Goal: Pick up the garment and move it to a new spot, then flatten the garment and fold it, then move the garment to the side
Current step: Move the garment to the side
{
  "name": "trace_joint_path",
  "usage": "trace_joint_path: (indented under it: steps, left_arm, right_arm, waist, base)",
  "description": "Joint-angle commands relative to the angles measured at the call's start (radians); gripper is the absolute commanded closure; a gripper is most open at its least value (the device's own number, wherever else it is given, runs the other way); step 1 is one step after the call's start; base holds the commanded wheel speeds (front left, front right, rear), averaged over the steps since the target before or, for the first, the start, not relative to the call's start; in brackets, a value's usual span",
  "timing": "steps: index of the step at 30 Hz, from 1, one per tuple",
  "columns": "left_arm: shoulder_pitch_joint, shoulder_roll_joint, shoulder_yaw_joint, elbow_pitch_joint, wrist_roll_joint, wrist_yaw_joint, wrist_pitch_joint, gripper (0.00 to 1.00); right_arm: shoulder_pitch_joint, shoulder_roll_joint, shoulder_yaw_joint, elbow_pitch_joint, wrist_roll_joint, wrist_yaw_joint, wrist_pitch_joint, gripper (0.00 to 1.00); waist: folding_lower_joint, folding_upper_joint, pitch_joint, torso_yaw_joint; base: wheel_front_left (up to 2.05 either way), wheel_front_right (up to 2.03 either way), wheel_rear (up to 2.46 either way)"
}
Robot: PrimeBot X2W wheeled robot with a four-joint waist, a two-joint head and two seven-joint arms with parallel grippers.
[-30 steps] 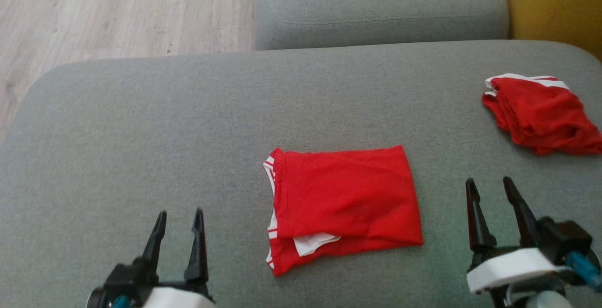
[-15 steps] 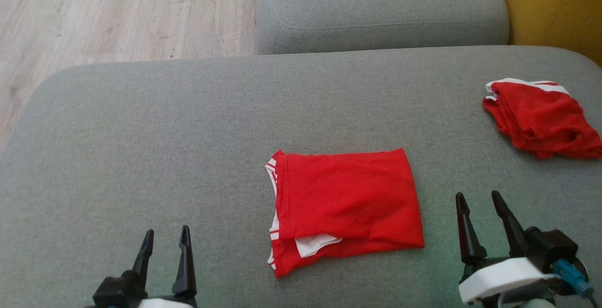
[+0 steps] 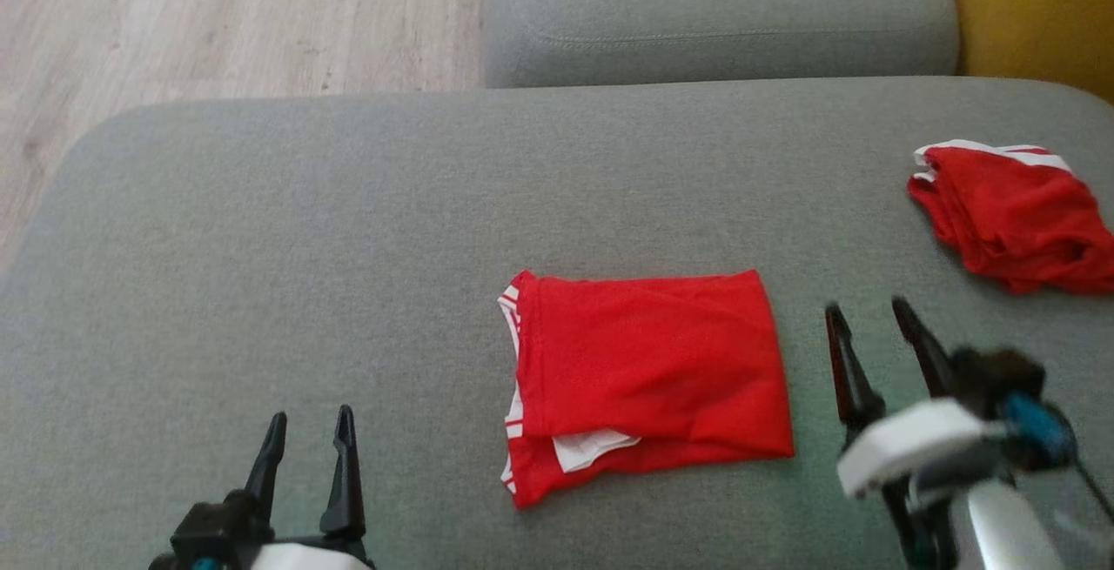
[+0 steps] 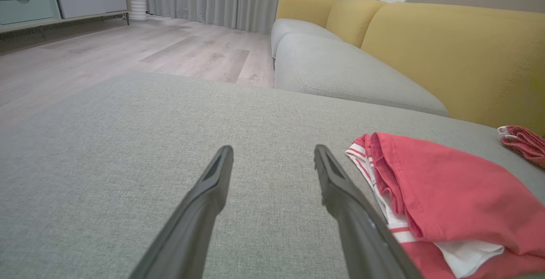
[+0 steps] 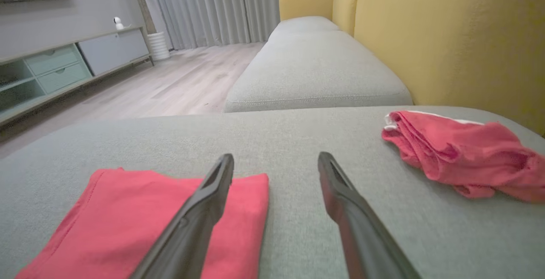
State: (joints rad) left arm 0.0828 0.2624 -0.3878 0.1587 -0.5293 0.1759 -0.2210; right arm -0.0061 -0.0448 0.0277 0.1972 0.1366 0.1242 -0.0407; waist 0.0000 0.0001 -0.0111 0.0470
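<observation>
A red garment (image 3: 648,378) with white trim lies folded into a rectangle on the grey sofa cushion (image 3: 305,231), near the middle of the head view. My left gripper (image 3: 312,414) stands open well to the garment's left, holding nothing. In the left wrist view the garment (image 4: 447,194) lies just right of the open left gripper (image 4: 273,148). My right gripper (image 3: 866,305) is open just off the garment's right edge, blurred. Seen from the right wrist, the garment (image 5: 140,219) sits under the left finger of the right gripper (image 5: 276,156).
A second red garment (image 3: 1014,213) lies crumpled at the cushion's far right, near the yellow backrest (image 3: 1036,13). Another grey cushion (image 3: 714,13) adjoins at the back. Wooden floor (image 3: 174,22) lies beyond the cushion's left and far-left edges.
My right gripper has moved forward and slightly left, closer to the folded garment's right edge. The left gripper has drawn back a little. Both garments lie as before.
</observation>
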Motion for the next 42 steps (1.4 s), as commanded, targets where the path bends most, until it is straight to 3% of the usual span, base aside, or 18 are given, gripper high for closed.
trace_joint_path:
  steps: [1, 2, 5, 19, 20, 21, 24, 28, 33, 42]
  left_arm:
    - [-0.062, 0.017, 0.033, -0.032, 0.001, 0.005, -0.003, 0.00]
    - [-0.067, 0.016, 0.031, -0.037, 0.002, 0.005, -0.003, 0.00]
    - [-0.075, 0.013, 0.025, -0.042, 0.005, 0.004, -0.005, 0.00]
    - [-0.107, -0.005, 0.009, -0.023, 0.012, -0.003, -0.018, 0.00]
    - [-0.107, -0.005, 0.009, -0.023, 0.012, -0.003, -0.019, 0.00]
    - [-0.107, -0.005, 0.010, -0.023, 0.012, -0.002, -0.020, 0.00]
    - [-0.106, -0.005, 0.011, -0.025, 0.012, -0.001, -0.022, 0.00]
    - [-0.112, -0.005, 0.012, -0.033, 0.018, -0.001, -0.025, 0.00]
    - [-0.131, -0.005, 0.012, -0.052, 0.034, -0.001, -0.031, 0.00]
    - [-0.175, 0.008, 0.010, -0.076, 0.059, 0.000, -0.029, 0.00]
  right_arm:
    - [-0.072, -0.005, 0.024, -0.036, -0.009, 0.007, 0.022, 0.00]
    - [-0.111, -0.005, 0.023, -0.019, -0.022, 0.007, 0.101, 0.00]
    - [-0.171, -0.005, 0.012, 0.033, -0.036, 0.007, 0.193, 0.00]
    - [-0.272, -0.006, 0.004, 0.328, 0.011, 0.007, 0.425, 0.00]
    - [-0.275, -0.006, 0.008, 0.335, 0.019, 0.007, 0.437, 0.03]
    - [-0.278, -0.006, 0.012, 0.340, 0.026, 0.007, 0.446, 0.37]
    - [-0.291, -0.006, 0.026, 0.342, 0.044, 0.007, 0.456, 1.00]
    - [-0.319, -0.008, 0.033, 0.331, 0.058, 0.007, 0.438, 1.00]
    - [-0.376, -0.049, 0.018, 0.299, 0.043, 0.007, 0.397, 1.00]
    - [-0.446, -0.118, 0.006, 0.189, 0.050, 0.007, 0.379, 1.00]
  waist:
    - [0.0000, -0.0001, 0.005, 0.007]
    - [0.0000, -0.0001, 0.014, 0.017]
    - [0.0000, -0.0001, 0.033, 0.036]
    - [0.0000, -0.0001, 0.098, 0.135]
    - [0.0000, -0.0001, 0.099, 0.135]
    - [0.0000, -0.0001, 0.101, 0.135]
    - [0.0000, -0.0001, 0.109, 0.121]
    - [0.0000, -0.0001, 0.124, 0.090]
    - [0.0000, -0.0001, 0.155, 0.001]
    - [0.0000, -0.0001, 0.236, -0.248]
  base:
    - [0.00, 0.00, 0.00]
    - [0.00, 0.00, 0.00]
    - [0.00, 0.00, 0.00]
    - [0.00, 0.00, 0.00]
    - [0.00, 0.00, 0.00]
    - [0.00, 0.00, 0.00]
    - [0.00, 0.00, 0.00]
    - [0.00, 0.00, 0.00]
    - [0.00, 0.00, 0.00]
    - [0.00, 0.00, 0.00]
